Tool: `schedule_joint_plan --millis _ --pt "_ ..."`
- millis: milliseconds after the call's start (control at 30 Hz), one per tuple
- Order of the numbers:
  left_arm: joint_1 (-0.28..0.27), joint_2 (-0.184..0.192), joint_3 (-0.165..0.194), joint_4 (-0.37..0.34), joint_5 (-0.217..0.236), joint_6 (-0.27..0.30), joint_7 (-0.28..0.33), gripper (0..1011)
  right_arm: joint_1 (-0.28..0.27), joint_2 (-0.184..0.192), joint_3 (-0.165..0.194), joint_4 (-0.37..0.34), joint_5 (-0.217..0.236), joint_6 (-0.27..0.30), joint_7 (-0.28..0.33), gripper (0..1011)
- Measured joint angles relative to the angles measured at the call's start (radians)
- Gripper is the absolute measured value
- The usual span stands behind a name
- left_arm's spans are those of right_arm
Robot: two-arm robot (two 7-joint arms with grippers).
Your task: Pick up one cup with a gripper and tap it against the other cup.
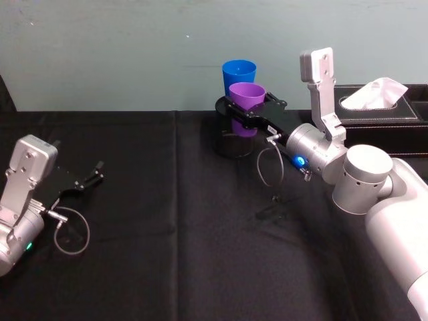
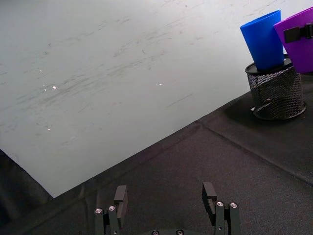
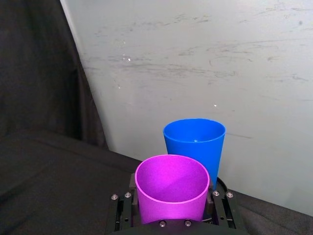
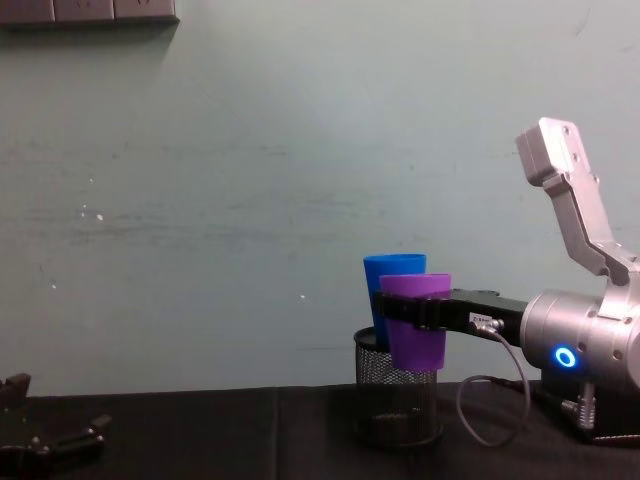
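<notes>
Right pincer [image 1: 249, 105] is clamped round the purple cup [image 1: 246, 93], holding it up just beside the blue cup [image 1: 239, 70] in the mesh pen holder [image 1: 231, 144]. Our left pincer [image 1: 90, 175] sits spread open, low by the tabletop [image 1: 167, 234].

Colours: purple cup [image 1: 246, 93] and bright blue cup [image 1: 239, 70], both plain with no print; holder [image 2: 276, 93] is black wire mesh. The right gripper [image 1: 249, 112] is black with a small white label [image 4: 480, 319], its arm [image 1: 321, 150] silver-grey with a blue light ring [image 4: 565, 357]; left gripper [image 1: 93, 175] plain black, green light [image 1: 28, 246] on its arm. The cloth [image 1: 167, 234] is black, wall [image 1: 100, 53] pale grey-green with dark scuffs, tissue box [image 1: 388, 117] black, tissue [image 1: 374, 92] white.
</notes>
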Motion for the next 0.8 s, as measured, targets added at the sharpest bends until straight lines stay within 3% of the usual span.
schedule_joint_plan --millis 800 --pt "0.0 0.0 0.0 0.0 0.0 0.0 0.0 1000 0.0 0.0 0.0 0.0 0.0 0.0 0.0 733"
